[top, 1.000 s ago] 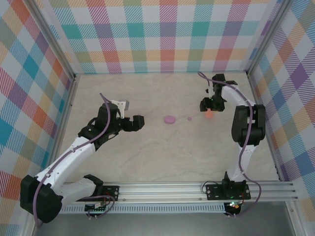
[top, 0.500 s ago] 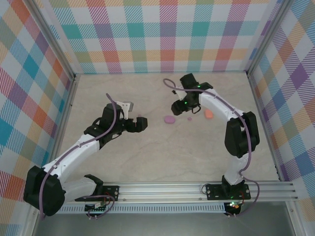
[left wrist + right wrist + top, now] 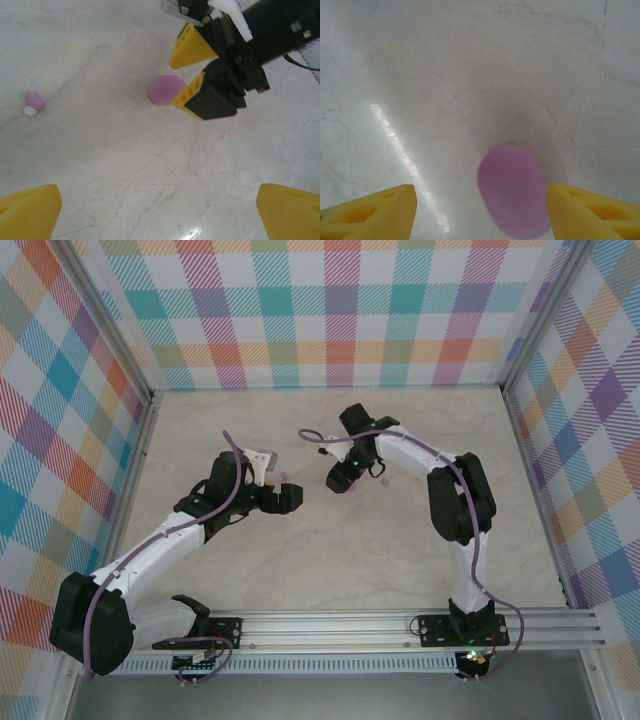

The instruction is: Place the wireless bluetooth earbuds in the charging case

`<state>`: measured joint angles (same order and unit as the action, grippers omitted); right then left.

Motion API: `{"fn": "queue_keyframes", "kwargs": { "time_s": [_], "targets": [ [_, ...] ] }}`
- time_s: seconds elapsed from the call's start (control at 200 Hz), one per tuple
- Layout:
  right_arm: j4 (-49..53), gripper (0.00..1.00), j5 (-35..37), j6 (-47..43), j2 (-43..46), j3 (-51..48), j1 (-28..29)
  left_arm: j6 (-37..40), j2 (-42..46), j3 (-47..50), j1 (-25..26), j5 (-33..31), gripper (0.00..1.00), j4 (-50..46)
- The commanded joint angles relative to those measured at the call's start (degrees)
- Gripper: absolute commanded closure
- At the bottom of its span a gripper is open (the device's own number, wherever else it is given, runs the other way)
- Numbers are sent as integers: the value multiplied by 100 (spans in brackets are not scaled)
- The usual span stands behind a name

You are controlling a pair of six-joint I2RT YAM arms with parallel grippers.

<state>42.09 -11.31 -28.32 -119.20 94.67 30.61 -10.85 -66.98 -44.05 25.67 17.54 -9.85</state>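
Nothing is inserted yet, I judge. On the worktop [image 3: 400, 560], the empty right gripper [image 3: 172, 84] hovers open above the purple case [image 3: 162, 90] near the middle. One lilac earbud [image 3: 34, 100] lies loose, nearer the left edge. The left gripper [image 3: 160, 212] is wide open and empty.

The tabletop [image 3: 330, 550] is pale and marbled, with faint grey veins (a bright glare streak [image 3: 405, 160] crosses it in the right wrist view). The back wall [image 3: 330, 310], left wall [image 3: 50, 440] and right wall [image 3: 600, 440] are plaid in teal, orange, purple and pink. A slotted aluminium rail [image 3: 350, 625] runs along the near edge.
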Motion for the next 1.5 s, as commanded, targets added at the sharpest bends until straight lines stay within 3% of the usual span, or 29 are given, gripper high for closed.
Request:
{"fn": "queue_keyframes", "kwargs": {
  "time_s": [0.0, 0.62, 0.995, 1.295, 1.495],
  "targets": [
    [127, 30, -166, -790, -274, 302, -40, 138, -71, 28, -79, 219, 1, 176],
    [222, 30, 112, -1518, -597, -50, -79, 234, -209, -147, -80, 189, 1, -34],
    [-83, 45, 314, -1686, -277, -442, -113, -199, 27, -34, -165, 115, 0, -40],
    [-420, 53, 86, -1604, 331, -933, -100, -1159, 302, 288, -706, 838, 4, 482],
    [151, 57, -531, -1451, 790, -752, -46, -541, 836, 818, -743, 1822, 9, 1641]
  ]
}}
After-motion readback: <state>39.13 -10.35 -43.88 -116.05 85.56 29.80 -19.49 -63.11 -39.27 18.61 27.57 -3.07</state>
